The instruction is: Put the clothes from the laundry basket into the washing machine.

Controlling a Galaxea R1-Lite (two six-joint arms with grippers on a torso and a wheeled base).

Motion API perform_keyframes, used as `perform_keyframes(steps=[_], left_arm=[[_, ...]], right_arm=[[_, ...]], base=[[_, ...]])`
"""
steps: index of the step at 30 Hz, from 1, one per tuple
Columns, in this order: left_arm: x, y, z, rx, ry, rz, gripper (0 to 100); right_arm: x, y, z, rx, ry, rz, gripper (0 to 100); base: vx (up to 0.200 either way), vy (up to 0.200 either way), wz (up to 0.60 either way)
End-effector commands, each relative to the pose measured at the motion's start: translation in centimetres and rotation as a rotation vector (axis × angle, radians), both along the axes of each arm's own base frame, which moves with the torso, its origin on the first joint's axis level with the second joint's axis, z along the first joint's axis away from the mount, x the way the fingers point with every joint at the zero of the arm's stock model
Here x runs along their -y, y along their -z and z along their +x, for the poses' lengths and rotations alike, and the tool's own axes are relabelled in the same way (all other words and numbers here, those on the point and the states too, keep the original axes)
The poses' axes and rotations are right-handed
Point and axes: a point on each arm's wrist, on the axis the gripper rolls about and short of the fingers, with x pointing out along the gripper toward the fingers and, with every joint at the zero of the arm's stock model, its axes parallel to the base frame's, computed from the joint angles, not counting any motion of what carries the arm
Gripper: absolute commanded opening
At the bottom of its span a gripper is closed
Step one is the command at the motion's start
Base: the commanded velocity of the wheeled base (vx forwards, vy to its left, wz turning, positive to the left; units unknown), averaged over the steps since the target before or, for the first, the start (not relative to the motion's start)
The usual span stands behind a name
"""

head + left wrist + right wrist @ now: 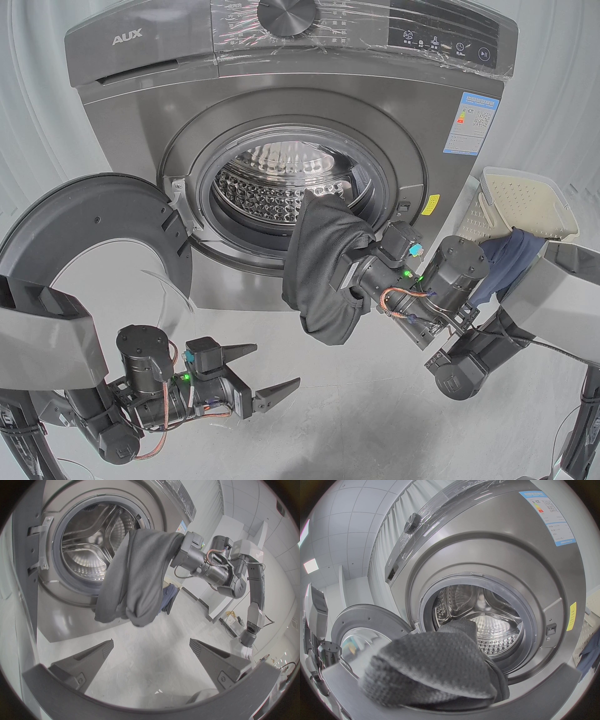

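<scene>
— Inspector: Where is your load?
— Report: Your right gripper [350, 270] is clamped on the black garment [315, 281], held at the open mouth of the washing machine [350, 106]. Most of the cloth hangs outside, before the lower rim.
— Inspector: Your left?
— Report: Your left gripper [275, 365] gapes wide, low beneath the door [81, 219]. A blue garment [506, 259] hangs over the laundry basket [531, 200].

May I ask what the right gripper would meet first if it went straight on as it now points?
Most likely the open drum of the washing machine: the right gripper, shut on the dark garment, points into the doorway. It might graze the door seal; depth is unclear.
</scene>
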Motion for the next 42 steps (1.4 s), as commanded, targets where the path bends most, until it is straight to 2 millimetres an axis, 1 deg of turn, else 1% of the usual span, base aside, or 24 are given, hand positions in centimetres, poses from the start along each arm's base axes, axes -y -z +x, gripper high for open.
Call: perform_keyframes(steps=[1,2,5,10,14,20,23,29,34,36,37,40,42], left_arm=[[1.6,-1.9,2.5,0.109,-0.003,-0.078,100],[2.2,-2.3,3.1,0.125,-0.002,-0.104,100],[3.5,-2.5,3.9,0.131,0.018,-0.141,100],[5.0,-2.8,5.6,0.169,0.025,-0.182,100],[5.9,-2.6,6.6,0.187,0.029,-0.195,100],[6.7,-2.0,7.7,0.196,0.012,-0.201,100],[7.0,-1.4,8.9,0.206,-0.029,-0.201,100],[7.7,-1.1,10.7,0.243,-0.112,-0.22,100],[7.9,-1.1,11.2,0.255,-0.14,-0.226,100],[7.9,-0.5,11.2,0.245,-0.149,-0.216,100],[7.8,-0.3,11.2,0.242,-0.154,-0.211,0],[7.5,-0.1,11.5,0.238,-0.169,-0.206,0],[7.4,-0.3,11.7,0.245,-0.177,-0.21,0]], right_arm=[[-0.5,0.4,-0.2,-0.009,-0.014,-0.008,0],[-0.6,0.5,-0.3,-0.01,-0.018,-0.009,0],[-0.9,0.5,-0.5,-0.01,-0.026,-0.009,0],[-1.5,0.6,-1.1,-0.014,-0.047,-0.012,0],[-2.0,0.7,-1.4,-0.015,-0.063,-0.013,0],[-2.6,0.8,-2.1,-0.021,-0.085,-0.016,0],[-3.0,0.7,-2.5,-0.023,-0.072,-0.008,0],[-3.2,0.8,-3.3,-0.034,-0.08,-0.012,0],[-3.2,0.9,-3.3,-0.035,-0.08,-0.014,0],[-3.2,0.8,-3.3,-0.034,-0.08,-0.012,0],[-3.2,0.7,-3.3,-0.033,-0.08,-0.011,0],[-3.2,0.6,-3.3,-0.03,-0.081,-0.007,0],[-3.1,0.6,-3.3,-0.03,-0.079,-0.007,0]], base=[[0.0,0.0,0.0],[0.0,0.0,0.0],[0.0,0.0,0.0],[0.0,0.0,0.0],[0.0,0.0,0.0],[0.0,0.0,0.0],[0.0,0.0,0.0],[0.0,0.0,0.0],[0.0,0.0,0.0],[0.0,0.0,0.0],[0.0,0.0,0.0],[0.0,0.0,0.0],[0.0,0.0,0.0]])
